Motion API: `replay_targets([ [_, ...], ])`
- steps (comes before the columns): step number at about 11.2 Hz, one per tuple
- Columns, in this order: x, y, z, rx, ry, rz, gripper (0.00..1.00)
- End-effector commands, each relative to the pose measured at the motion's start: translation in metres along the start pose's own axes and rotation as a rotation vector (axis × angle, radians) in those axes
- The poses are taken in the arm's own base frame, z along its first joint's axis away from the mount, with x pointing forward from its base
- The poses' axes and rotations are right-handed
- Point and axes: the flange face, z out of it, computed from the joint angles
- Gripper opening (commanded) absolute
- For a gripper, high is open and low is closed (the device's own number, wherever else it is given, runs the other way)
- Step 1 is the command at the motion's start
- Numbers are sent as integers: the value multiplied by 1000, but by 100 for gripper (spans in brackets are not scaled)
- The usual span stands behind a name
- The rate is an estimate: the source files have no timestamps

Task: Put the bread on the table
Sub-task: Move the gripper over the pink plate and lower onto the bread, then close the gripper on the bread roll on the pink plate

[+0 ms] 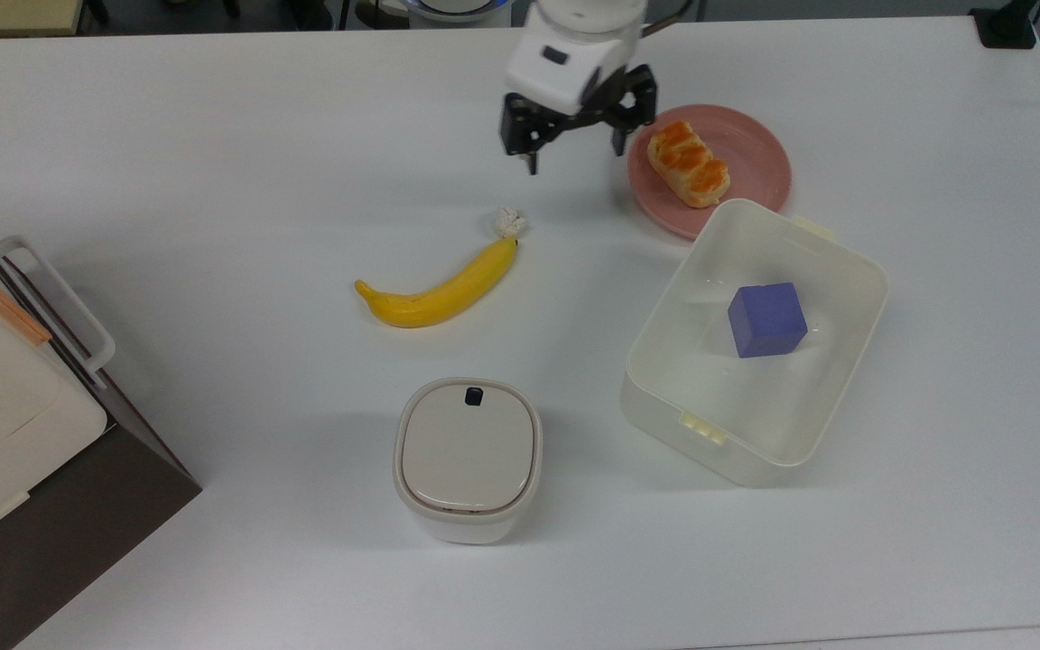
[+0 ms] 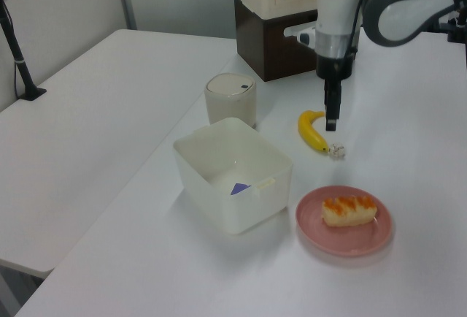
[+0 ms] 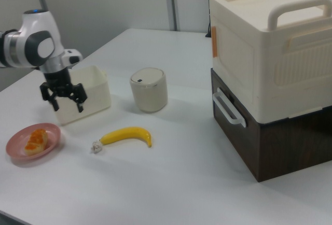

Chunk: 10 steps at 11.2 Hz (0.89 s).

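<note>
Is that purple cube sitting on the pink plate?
No, the purple cube lies inside the white plastic bin; the round pink plate holds the glazed bread.

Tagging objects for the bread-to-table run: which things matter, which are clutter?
In the job:
bread, lying on the pink plate
table
gripper, open, beside the plate

Just lying about:
banana
white bin with purple cube
lidded canister
cream box on brown base

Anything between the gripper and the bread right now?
Nothing visible. The gripper, jaws open, hangs in the air just off the plate's edge on the top view's left, and the bread lies uncovered on the plate. The banana and the bin lie off that line.
</note>
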Motion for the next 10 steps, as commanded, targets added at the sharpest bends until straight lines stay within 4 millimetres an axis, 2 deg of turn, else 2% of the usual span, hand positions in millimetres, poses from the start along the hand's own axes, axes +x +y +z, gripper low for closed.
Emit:
replay_targets([
  [1,1,-63,43,15,-25,-87,100],
  [4,-7,-125,69,16,-63,-196,100],
  [6,-15,-151,75,19,-43,-240,100],
  [7,-17,-161,77,19,-41,-243,100],
  [10,-21,-173,89,17,-64,-243,100],
])
